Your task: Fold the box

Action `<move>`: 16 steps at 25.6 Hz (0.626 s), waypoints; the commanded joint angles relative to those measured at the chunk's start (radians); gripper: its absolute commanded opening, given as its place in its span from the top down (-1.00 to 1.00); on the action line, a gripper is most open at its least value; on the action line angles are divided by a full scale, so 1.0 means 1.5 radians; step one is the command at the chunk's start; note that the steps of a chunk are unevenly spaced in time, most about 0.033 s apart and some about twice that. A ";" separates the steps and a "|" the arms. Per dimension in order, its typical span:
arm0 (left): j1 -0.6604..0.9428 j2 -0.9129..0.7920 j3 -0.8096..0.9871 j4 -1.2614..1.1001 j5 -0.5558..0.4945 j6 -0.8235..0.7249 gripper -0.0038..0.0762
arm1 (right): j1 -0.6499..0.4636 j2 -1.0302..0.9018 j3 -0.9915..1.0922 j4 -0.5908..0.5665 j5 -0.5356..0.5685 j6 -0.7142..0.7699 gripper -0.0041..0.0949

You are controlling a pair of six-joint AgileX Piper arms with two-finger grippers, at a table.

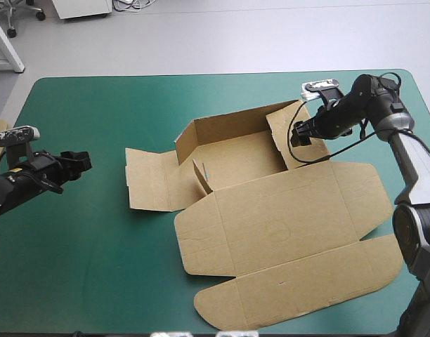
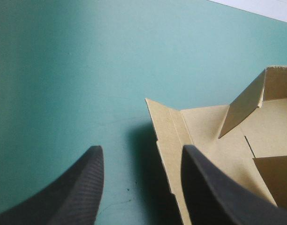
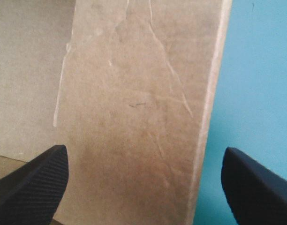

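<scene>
While the brown box [image 1: 236,158] sat half-formed near the middle of the teal-green cover [image 1: 81,267], the two arms stood at its opposite ends. Its back wall [image 1: 222,126] was up, and its lid [image 1: 285,225] lay flat toward the near edge. The right side flap [image 1: 289,137] leaned partly raised, while the left side flap [image 1: 150,179] lay spread on the table.

The right gripper [image 1: 299,133] hung close against the right side flap, fingers spread wide, with the board's face filling the space ahead between them. To my eye it was placed to push or pinch that flap upright, though I couldn't tell whether it touched.

The left gripper [image 1: 81,161] hovered over bare cover, well apart from the left side flap. Its fingers were also parted and aimed at the flap's corner, likely lined up to slip under and lift it.
</scene>
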 commanded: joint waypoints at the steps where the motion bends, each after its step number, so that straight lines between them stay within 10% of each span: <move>1: -0.004 -0.013 -0.018 -0.032 -0.018 0.000 -0.01 | 0.000 -0.027 -0.021 0.020 -0.041 -0.010 -0.80; 10: -0.006 -0.013 -0.018 -0.032 -0.018 0.000 -0.01 | 0.000 0.042 -0.021 0.019 -0.052 -0.012 -0.67; 16: -0.018 -0.013 -0.018 -0.032 -0.013 0.000 -0.01 | 0.000 0.045 -0.021 0.017 -0.081 -0.003 0.37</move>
